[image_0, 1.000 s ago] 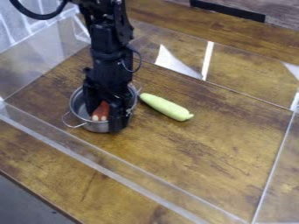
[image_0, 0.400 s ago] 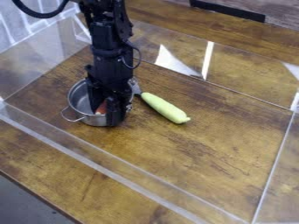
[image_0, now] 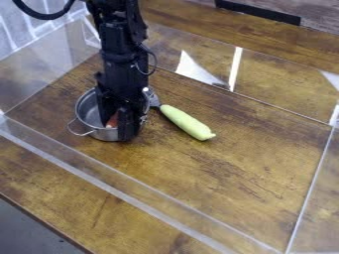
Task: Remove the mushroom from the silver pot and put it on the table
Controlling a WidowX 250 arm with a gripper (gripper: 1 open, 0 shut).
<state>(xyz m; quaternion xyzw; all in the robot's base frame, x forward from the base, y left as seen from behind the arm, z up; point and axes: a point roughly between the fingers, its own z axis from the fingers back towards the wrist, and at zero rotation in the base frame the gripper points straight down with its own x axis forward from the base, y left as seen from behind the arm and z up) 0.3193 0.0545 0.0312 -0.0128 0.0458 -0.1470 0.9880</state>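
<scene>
Mushroom [image_0: 111, 123] in silver pot [image_0: 93, 111], mostly hidden (gripper [image_0: 119, 127] blocks view, esp. stem)

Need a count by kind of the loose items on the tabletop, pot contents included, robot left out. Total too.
Pot: 1
Mushroom, in the pot, mostly hidden by the gripper: 1
Spoon, partly hidden: 1
Total: 3 visible
</scene>
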